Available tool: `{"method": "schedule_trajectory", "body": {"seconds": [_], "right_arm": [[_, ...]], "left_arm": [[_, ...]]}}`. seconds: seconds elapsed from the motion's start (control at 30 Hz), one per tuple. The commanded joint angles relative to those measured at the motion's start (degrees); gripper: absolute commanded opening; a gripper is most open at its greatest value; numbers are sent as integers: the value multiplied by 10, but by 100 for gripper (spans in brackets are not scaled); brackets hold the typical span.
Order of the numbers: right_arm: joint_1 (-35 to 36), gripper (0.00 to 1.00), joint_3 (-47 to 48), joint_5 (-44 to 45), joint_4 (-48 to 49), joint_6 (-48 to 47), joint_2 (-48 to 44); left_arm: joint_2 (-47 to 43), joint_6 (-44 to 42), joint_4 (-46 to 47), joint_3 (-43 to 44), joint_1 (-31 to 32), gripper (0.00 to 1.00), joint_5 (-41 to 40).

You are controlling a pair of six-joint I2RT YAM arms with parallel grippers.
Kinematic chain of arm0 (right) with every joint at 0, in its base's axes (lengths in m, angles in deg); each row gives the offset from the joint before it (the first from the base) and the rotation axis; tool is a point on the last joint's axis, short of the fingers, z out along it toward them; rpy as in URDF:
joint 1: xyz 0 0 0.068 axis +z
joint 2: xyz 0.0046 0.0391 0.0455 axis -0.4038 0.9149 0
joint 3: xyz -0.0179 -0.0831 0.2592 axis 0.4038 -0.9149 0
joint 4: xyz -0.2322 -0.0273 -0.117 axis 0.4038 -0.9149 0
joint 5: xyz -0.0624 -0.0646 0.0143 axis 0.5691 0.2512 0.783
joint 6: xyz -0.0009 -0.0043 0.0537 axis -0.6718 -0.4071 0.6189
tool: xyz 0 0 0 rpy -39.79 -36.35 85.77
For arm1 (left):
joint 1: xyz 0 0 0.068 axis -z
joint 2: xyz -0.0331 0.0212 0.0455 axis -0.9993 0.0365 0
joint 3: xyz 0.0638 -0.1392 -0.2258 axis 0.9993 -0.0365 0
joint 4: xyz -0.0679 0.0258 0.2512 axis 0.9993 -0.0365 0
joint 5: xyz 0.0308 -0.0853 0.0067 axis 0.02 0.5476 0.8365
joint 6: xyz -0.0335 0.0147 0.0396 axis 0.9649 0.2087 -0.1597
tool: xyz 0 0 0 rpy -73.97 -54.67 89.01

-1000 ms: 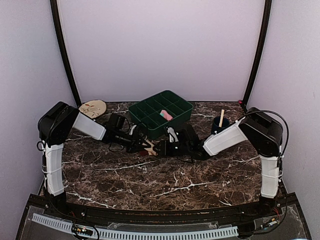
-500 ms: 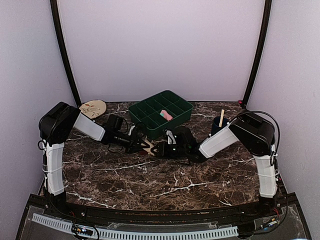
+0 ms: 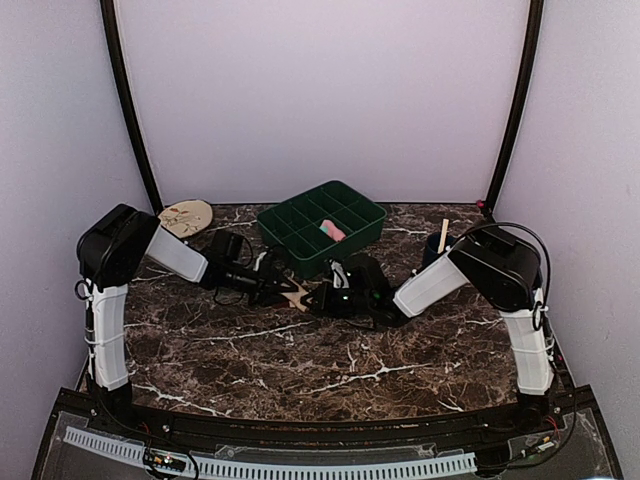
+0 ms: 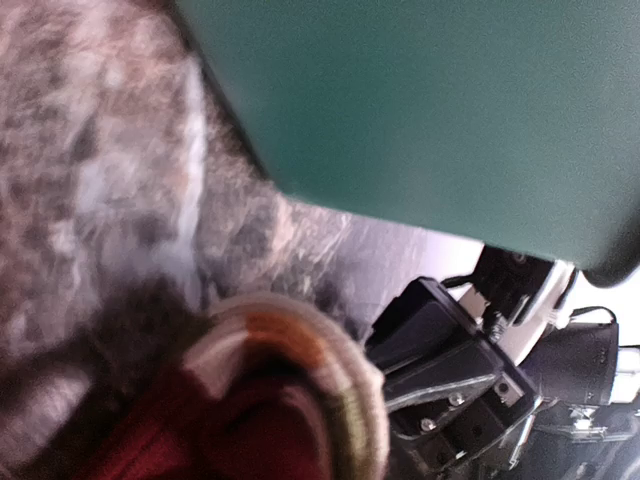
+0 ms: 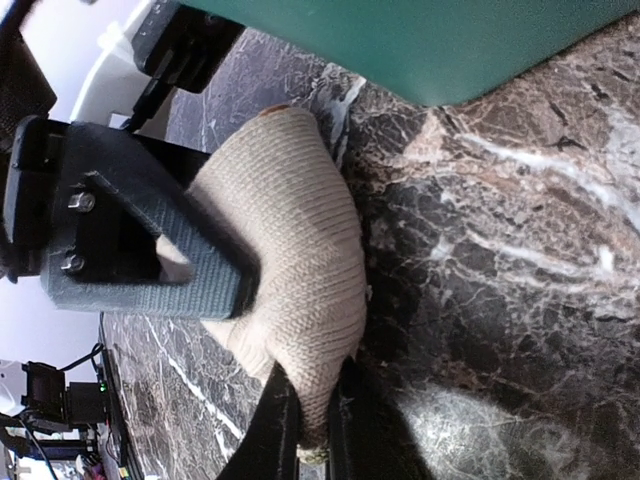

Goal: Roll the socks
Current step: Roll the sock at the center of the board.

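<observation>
Pink sock [image 3: 332, 230] in green tray [image 3: 365, 236] compartment

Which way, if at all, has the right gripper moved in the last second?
Barely. The right gripper has shifted only slightly left and now pinches the beige sock.

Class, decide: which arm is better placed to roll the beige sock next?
Right, probably. The right gripper is pinched shut on an end of the beige sock, while the left gripper shows only one finger lying against its side.
</observation>
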Motion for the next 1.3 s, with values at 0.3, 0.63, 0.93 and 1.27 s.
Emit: {"method": "schedule_trajectory", "body": {"seconds": [0.3, 0.63, 0.93, 1.27], "right_arm": [[-3, 0, 12, -2, -173, -64, -75], [-4, 0, 16, -163, -346, -155, -130], [-4, 0, 8, -252, -437, -227, -141], [-4, 0, 15, -242, -430, -215, -125]], "left_arm": [[-157, 13, -83, -54, -22, 59, -136], [-210, -14, -112, -95, -19, 59, -142], [-227, -60, -161, -106, 58, 58, -157], [-230, 47, -37, -187, 133, 53, -172]]}}
